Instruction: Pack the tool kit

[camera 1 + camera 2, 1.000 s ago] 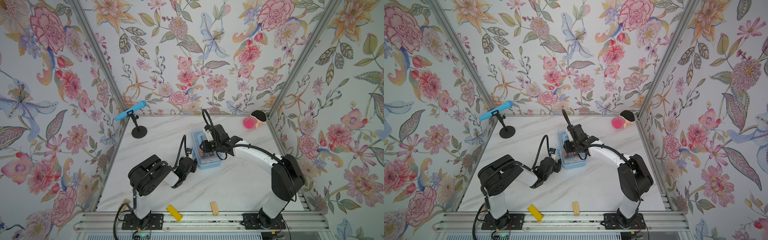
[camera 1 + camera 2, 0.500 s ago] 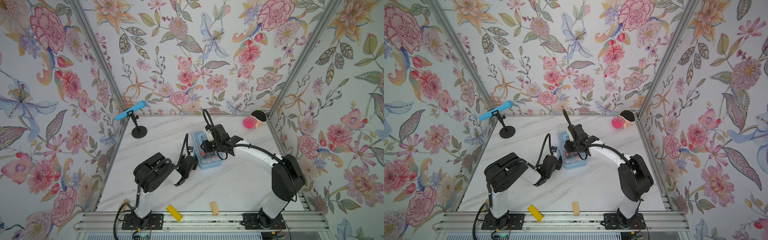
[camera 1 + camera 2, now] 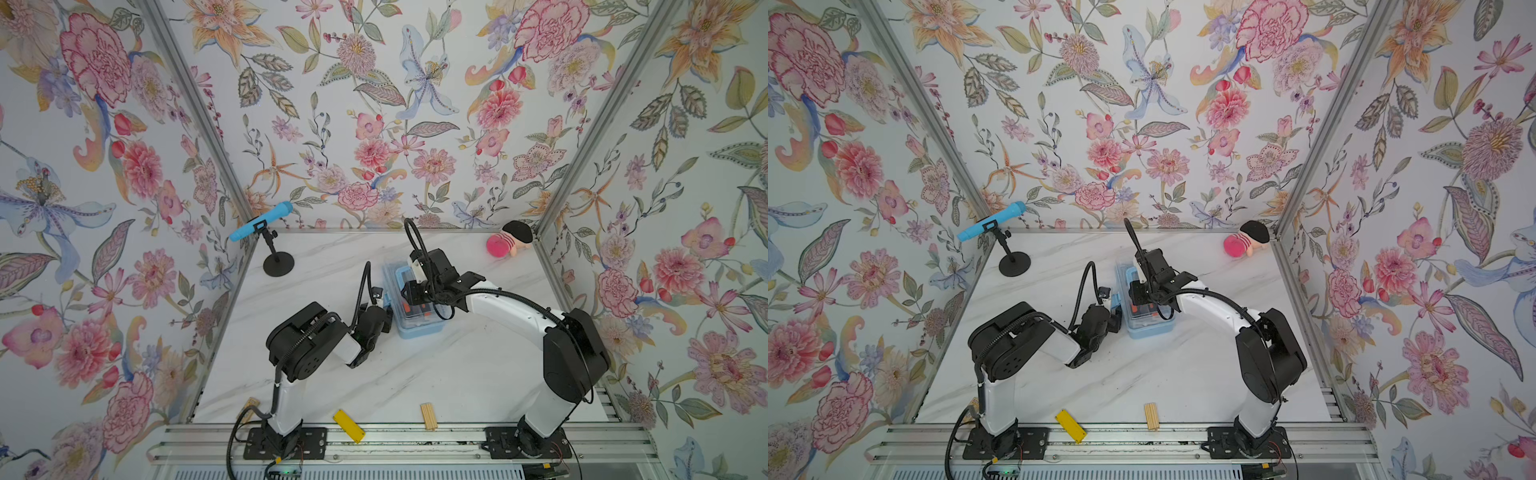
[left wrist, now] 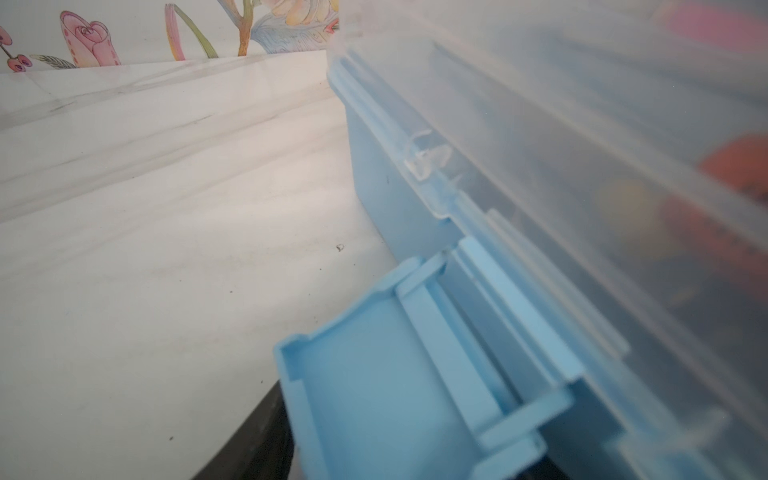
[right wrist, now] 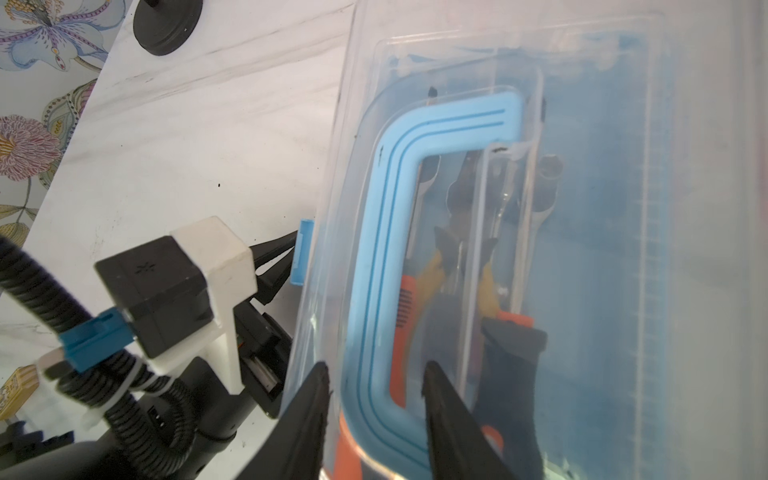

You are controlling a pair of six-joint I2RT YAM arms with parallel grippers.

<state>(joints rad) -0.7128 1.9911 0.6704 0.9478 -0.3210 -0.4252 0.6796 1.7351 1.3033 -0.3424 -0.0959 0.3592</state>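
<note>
Near the middle of the white marble tabletop (image 3: 415,374) sits the small rectangular light-blue plastic tool box (image 3: 419,328), seen in both top views, with its clear lid (image 5: 602,208) down over it. Through the lid the right wrist view shows yellow-handled pliers (image 5: 431,270), an orange-and-black screwdriver (image 5: 401,316) and grey metal wrenches (image 5: 548,187), all blurred. The blue U-shaped carry handle (image 5: 390,232) lies flat in the lid's recess.

The right gripper (image 5: 376,365) is on top of the lid, its two black fingers standing partly apart on either side of one limb of the handle. Whether they pinch it I cannot tell.

The left gripper (image 5: 286,259) reaches the box's left side, its finger tips at the small blue side latch (image 4: 374,374), which is swung outward from the box wall. Its jaws are apart, but whether they clamp the latch I cannot tell.

By the back wall stand a blue microphone on a black stand (image 3: 259,220) and a pink plush toy (image 3: 505,245). At the front edge lie a flat yellow block (image 3: 349,426) and a ridged wooden block (image 3: 429,415), well apart from the box.
</note>
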